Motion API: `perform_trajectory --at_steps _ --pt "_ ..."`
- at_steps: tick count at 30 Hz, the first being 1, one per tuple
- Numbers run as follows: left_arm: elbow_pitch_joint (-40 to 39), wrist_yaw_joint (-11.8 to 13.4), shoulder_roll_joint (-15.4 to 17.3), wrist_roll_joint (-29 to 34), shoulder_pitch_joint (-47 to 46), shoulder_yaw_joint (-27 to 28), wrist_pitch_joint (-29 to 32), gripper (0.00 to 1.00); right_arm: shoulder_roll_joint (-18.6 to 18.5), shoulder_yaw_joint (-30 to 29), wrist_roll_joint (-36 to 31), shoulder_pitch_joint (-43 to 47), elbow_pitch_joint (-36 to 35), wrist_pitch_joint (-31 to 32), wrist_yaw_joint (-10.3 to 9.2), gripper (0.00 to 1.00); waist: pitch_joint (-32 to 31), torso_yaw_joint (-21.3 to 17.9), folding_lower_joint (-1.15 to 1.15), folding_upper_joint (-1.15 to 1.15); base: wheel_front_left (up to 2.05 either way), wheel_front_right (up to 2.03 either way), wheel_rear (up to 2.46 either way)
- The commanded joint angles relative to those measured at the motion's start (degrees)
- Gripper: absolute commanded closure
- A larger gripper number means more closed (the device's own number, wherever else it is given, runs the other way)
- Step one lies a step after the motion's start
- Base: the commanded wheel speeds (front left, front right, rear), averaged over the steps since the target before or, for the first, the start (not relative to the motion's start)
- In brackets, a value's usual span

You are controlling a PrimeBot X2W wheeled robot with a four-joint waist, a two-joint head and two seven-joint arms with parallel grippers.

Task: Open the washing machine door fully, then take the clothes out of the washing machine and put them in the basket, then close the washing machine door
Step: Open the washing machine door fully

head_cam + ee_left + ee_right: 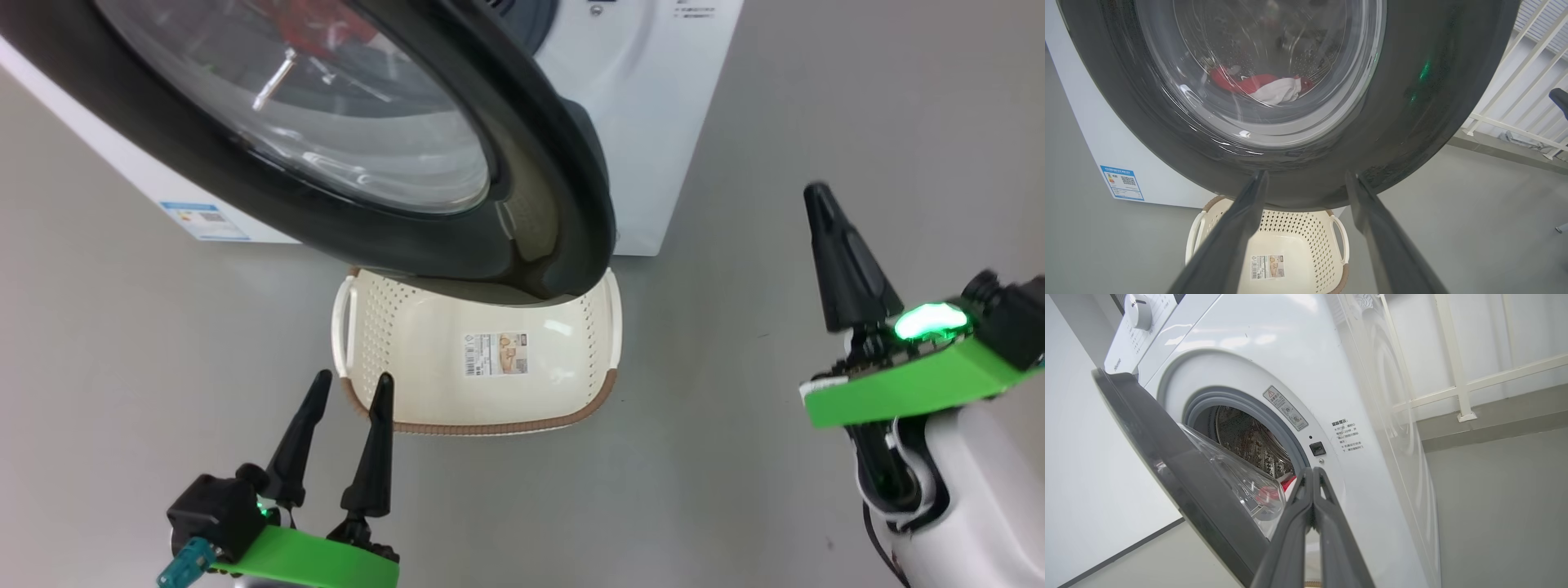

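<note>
The washing machine door (539,204), a black rim around a clear glass bowl, stands partly open on the white washing machine (645,98) and overhangs the cream basket (424,359) on the floor below. Through the glass, red and white clothes (1265,87) lie in the steel drum; a bit of red (1289,482) also shows past the door's edge. My left gripper (353,377) is open and empty, just short of the basket's near left corner, pointing at the door's lower rim (1412,102). My right gripper (816,192) is shut on nothing, to the right of the door, aimed at the gap between door and machine front (1312,469).
A blue label sticker (204,220) marks the machine's front panel. A white railing (1457,375) runs behind and to the right of the machine. Bare grey floor (735,457) spreads around the basket and between my arms.
</note>
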Motion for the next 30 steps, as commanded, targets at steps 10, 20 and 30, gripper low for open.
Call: perform_trajectory --at_steps 10,20,30 --pt "-2.3 1.0 0.6 -1.2 -1.3 0.4 -0.7 0.00 -4.7 9.0 14.1 -11.4 -0.5 -0.4 0.36 1.00 1.3 2.8 0.00 0.00 0.00 0.00 0.00" --pt "-2.1 1.0 0.6 -1.8 -1.6 -0.8 -0.7 0.00 -11.8 21.3 32.7 -19.2 0.9 -0.1 0.36 1.00 1.9 4.9 0.00 0.00 0.00 0.00 0.00" --pt "-2.4 1.3 0.6 -2.6 -1.8 -2.0 -0.7 0.00 -15.6 24.6 53.3 -23.3 -0.6 11.4 0.36 1.00 2.9 6.5 0.00 0.00 0.00 0.00 0.00"
